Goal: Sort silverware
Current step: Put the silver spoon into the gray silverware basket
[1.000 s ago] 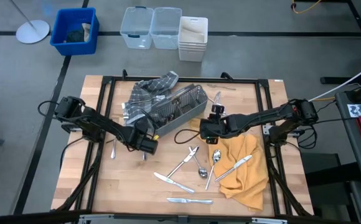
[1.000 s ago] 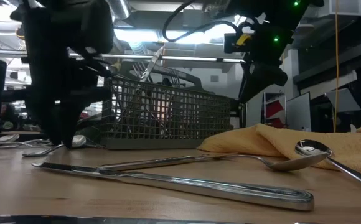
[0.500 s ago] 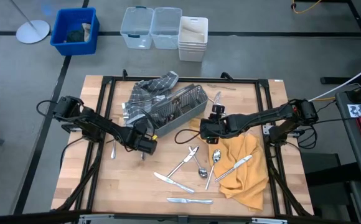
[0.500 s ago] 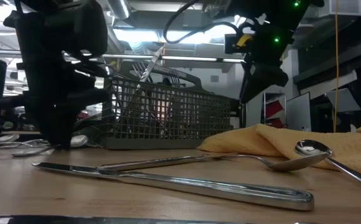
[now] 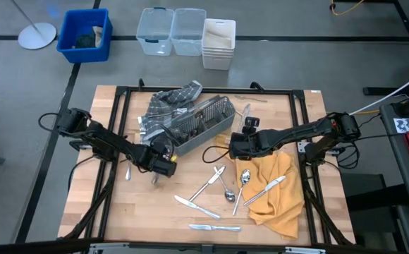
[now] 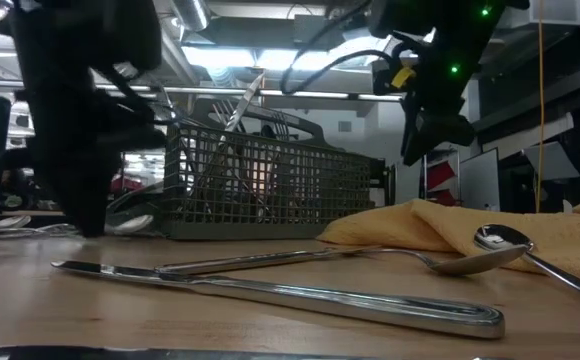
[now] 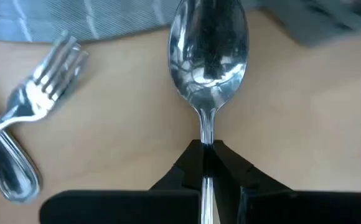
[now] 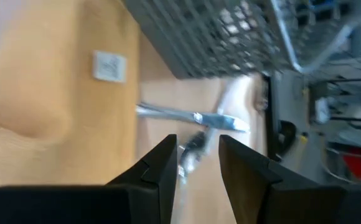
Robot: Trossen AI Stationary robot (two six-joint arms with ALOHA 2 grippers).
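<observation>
The silverware lies loose on the wooden table: two spoons (image 5: 241,182) and knives (image 5: 196,207) near the front, and one knife (image 5: 265,189) on the yellow cloth (image 5: 275,194). More pieces stand in the grey wire-mesh caddy (image 5: 203,123). My left gripper (image 5: 163,164), left of the caddy, is shut on a spoon (image 7: 208,46). A fork (image 7: 40,102) lies beside it. My right gripper (image 5: 236,146) hangs open between the caddy and the yellow cloth, holding nothing. My left gripper pinches the spoon's thin neck (image 7: 206,132), just behind the bowl, between its two fingers. The fingers come steeply from above. The bowl faces up, low over the wood. I cannot tell whether it rests on the table.
A grey checked cloth (image 5: 171,102) lies behind the caddy. A blue bin (image 5: 84,35), clear tubs (image 5: 171,30) and a white container (image 5: 218,44) stand on the floor beyond the far edge. Black frame rails (image 5: 120,113) border the table. Bare wood shows at the front left.
My left gripper has shut on the spoon's neck and has barely moved. My right gripper has moved a little to the right and has tipped slightly.
</observation>
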